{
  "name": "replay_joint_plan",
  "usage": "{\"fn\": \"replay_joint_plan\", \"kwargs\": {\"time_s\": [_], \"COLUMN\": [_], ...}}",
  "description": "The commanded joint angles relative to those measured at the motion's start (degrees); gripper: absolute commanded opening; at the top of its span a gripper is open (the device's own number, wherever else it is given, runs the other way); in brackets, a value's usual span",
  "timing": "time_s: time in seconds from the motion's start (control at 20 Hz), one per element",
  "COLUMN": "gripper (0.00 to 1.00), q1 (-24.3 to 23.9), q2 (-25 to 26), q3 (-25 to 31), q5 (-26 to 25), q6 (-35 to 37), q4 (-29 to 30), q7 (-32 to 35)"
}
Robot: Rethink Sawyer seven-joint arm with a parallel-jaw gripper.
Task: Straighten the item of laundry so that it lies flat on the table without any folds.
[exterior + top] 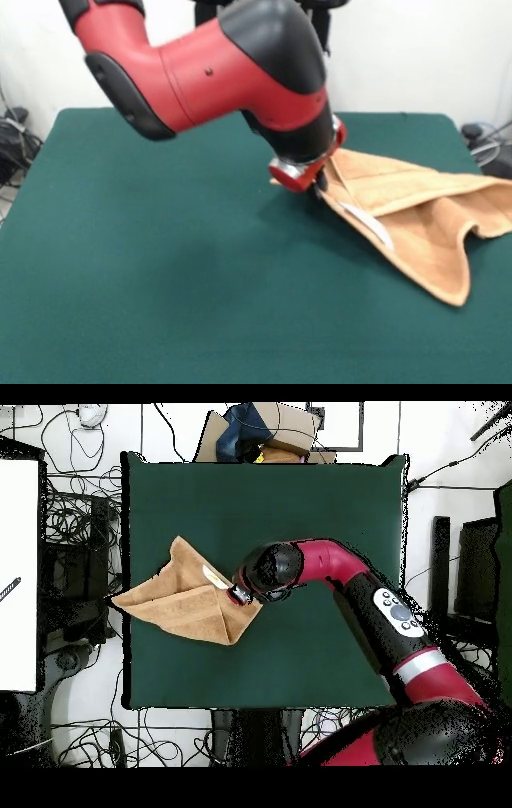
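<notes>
The item of laundry is a light orange-tan towel lying folded over itself in a rough triangle on the table's right part in the front view, with a white label showing along one fold. In the overhead view the towel lies at the left of the green table, and one tip reaches the table's left edge. My gripper holds the towel's edge just above the table, a little way from the pointed corner nearest the table's middle. The red wrist covers it. From overhead the gripper meets the towel beside the label.
My red arm stretches across the table from the bottom right in the overhead view. Tangled cables lie on the floor to the left, a cardboard box beyond the top edge, and a white panel at the far left.
</notes>
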Motion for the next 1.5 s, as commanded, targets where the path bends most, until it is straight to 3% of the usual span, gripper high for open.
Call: {"fn": "replay_joint_plan", "kwargs": {"time_s": [0.05,0.25,0.6,1.1,1.3,1.45,1.5], "gripper": [0.00,0.00,0.00,0.00,0.00,0.00,0.00], "q1": [-0.2,-0.1,-0.4,-4.6,-2.7,1.8,2.2], "q2": [-3.0,-6.1,-16.2,-38.9,-48.5,-55.5,-57.6], "q3": [-2.7,-2.5,-1.6,1.0,-2.8,-10.1,-11.2], "q5": [-4.1,-3.5,1.0,4.7,0.7,-6.6,-6.4], "q6": [1.2,0.3,1.5,-8.2,-19.9,-27.0,-28.4], "q4": [2.3,3.4,7.4,16.5,19.0,20.3,21.4], "q7": [-8.8,-5.6,1.3,6.9,14.7,23.9,23.8]}}
